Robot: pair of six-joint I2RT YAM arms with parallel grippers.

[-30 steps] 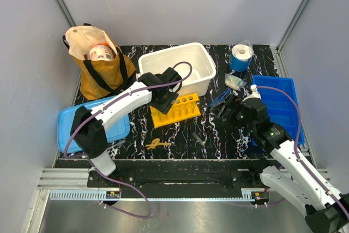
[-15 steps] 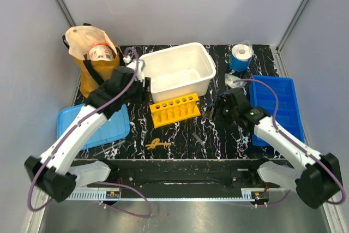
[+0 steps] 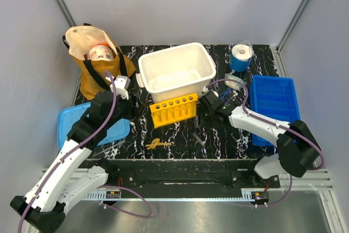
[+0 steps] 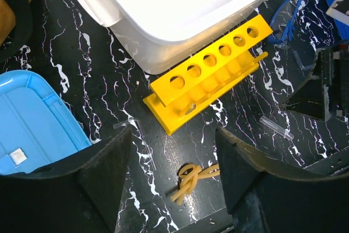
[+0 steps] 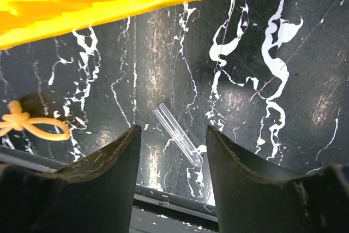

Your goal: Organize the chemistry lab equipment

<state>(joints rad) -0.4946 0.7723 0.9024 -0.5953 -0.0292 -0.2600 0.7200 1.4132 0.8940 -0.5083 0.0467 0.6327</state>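
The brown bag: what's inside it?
A round white container with an orange band pokes out of the top of the bag. Anything deeper down is covered by the cloth, so I cannot tell.

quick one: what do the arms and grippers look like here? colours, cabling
Both the left arm and right arm have white link shells with black joints; a purple cable loops along each. The left gripper and right gripper have broad matte black fingers. No markings legible.
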